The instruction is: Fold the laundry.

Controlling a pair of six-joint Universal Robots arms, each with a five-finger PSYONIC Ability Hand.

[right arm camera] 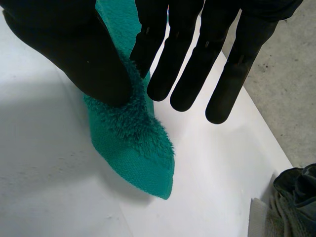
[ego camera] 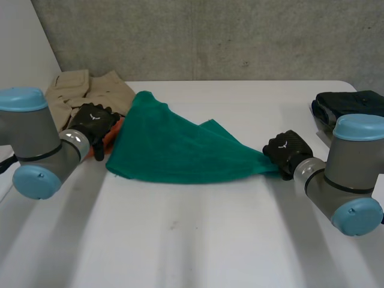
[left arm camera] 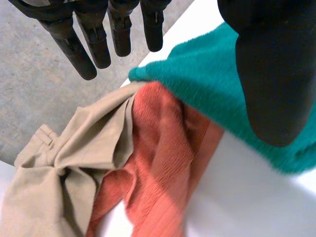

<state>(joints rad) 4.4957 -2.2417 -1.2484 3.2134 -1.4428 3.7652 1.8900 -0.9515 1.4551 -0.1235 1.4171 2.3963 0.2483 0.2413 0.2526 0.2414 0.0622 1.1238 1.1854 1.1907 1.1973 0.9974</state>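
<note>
A green fleece towel lies crumpled across the middle of the white table. My right hand grips its right corner. In the right wrist view the thumb and one finger pinch the green towel, and the corner's tip hangs free below them. My left hand hovers by the towel's left edge with straight, spread fingers. Its thumb stands over the green towel without closing on it. An orange cloth lies partly under that edge.
Beige trousers are bunched at the back left, touching the orange cloth. A dark folded garment sits at the table's far right edge, close to my right arm. Bare tabletop stretches along the front.
</note>
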